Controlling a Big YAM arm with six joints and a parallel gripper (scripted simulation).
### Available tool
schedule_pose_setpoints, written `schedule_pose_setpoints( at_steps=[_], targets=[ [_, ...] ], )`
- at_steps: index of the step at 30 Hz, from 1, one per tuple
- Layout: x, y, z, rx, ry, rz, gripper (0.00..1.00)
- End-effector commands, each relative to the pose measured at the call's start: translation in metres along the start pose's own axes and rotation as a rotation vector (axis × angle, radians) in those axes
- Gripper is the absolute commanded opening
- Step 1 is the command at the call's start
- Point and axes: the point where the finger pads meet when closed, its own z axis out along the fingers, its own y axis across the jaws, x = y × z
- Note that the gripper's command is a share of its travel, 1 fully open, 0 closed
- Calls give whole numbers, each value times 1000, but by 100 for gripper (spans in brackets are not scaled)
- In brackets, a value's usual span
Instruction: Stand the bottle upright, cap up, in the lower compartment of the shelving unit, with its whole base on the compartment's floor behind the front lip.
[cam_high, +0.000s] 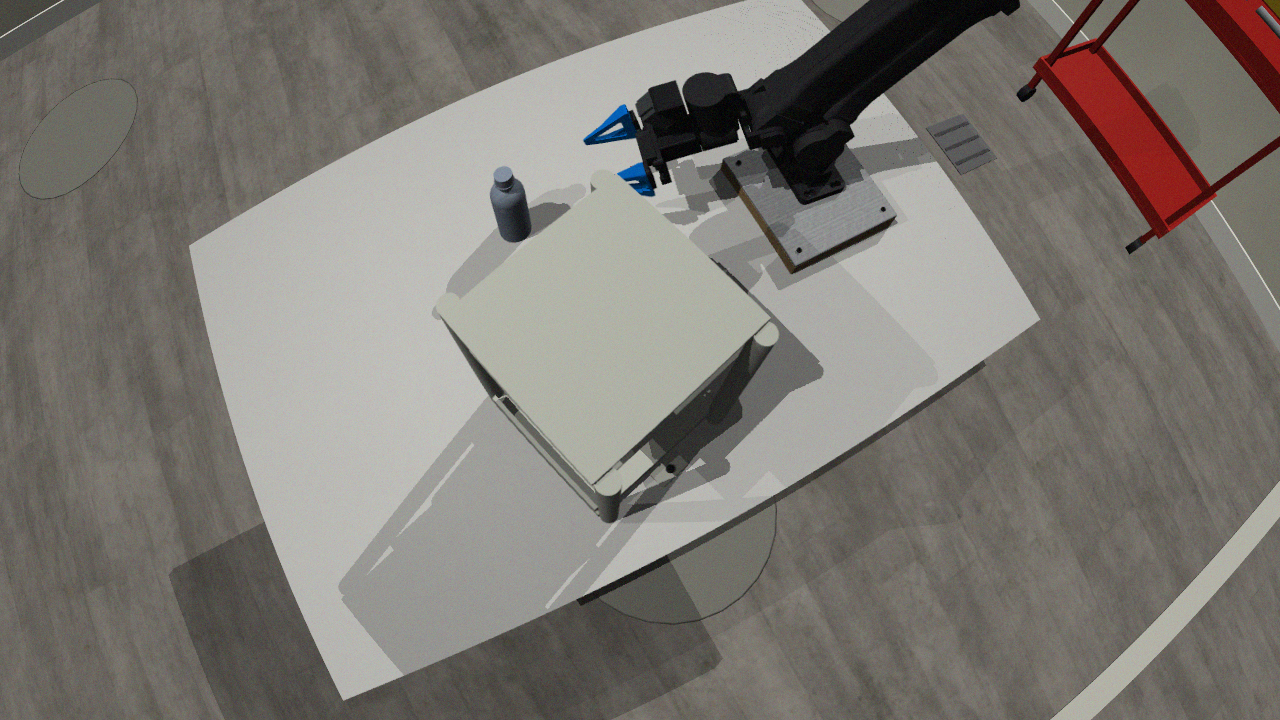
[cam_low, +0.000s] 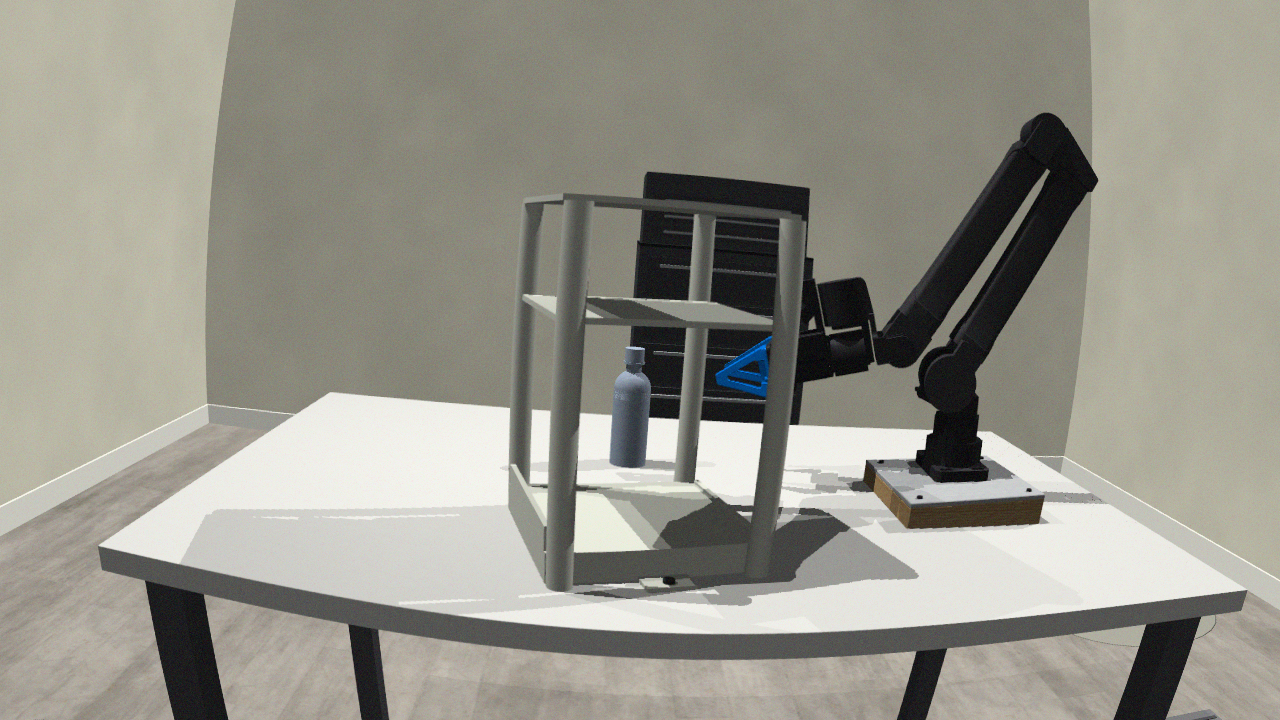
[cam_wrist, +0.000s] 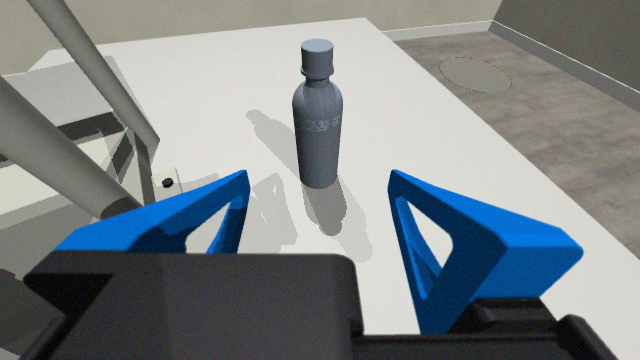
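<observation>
Bottle (cam_high: 511, 206) is standing upright on the table (cam_high: 295, 358), long axis vertical, cap up. It's outside the shelving unit (cam_low: 569, 394), just behind the middle of its back side, not in the lower compartment. Gripper (cam_wrist: 318, 210) is wide open with nothing in it, hovering above the table near the unit's back right post. In the wrist view the blue fingers point at the bottle, roughly centred on it but apart from it.
</observation>
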Motion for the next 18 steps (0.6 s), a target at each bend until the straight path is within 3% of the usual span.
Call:
schedule_pose_setpoints(
  at_steps=[1, 18],
  targets=[
    [-6, 3, -2, -10, -29, -10, 84],
    [-4, 2, -2, -8, -19, -11, 84]
  ],
)
